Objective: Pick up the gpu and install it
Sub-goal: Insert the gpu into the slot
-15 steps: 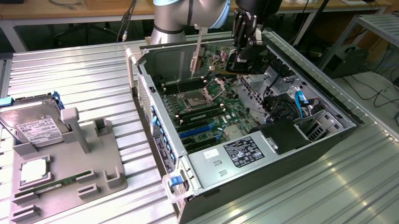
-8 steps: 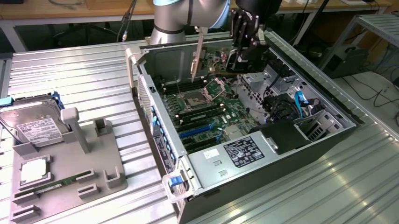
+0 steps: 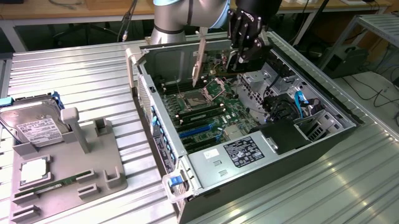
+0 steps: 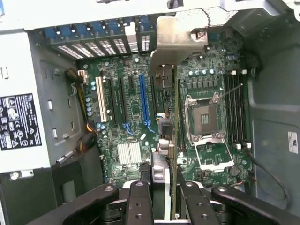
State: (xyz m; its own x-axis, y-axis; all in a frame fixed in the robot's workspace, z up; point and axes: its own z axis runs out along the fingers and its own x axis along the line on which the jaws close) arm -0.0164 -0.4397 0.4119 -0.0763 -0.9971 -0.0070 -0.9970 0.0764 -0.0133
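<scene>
My gripper (image 3: 242, 60) hangs over the far end of the open computer case (image 3: 163, 154), shut on the gpu (image 3: 201, 58). The card is held on edge, its silver end bracket pointing down toward the motherboard (image 3: 218, 116). In the wrist view the gpu (image 4: 165, 136) runs edge-on away from my gripper (image 4: 166, 199), and its silver bracket (image 4: 174, 42) reaches toward the case's rear slot openings. The card floats above the board between the blue expansion slot (image 4: 143, 101) and the open CPU socket (image 4: 206, 117), touching neither.
A grey fixture (image 3: 93, 177) on the exterior view's left holds a silver hard drive (image 3: 34, 126), a processor (image 3: 34, 170) and a green memory stick (image 3: 53, 184). Blue cables (image 3: 298, 105) and a black shroud (image 3: 283, 137) crowd the case's near right part.
</scene>
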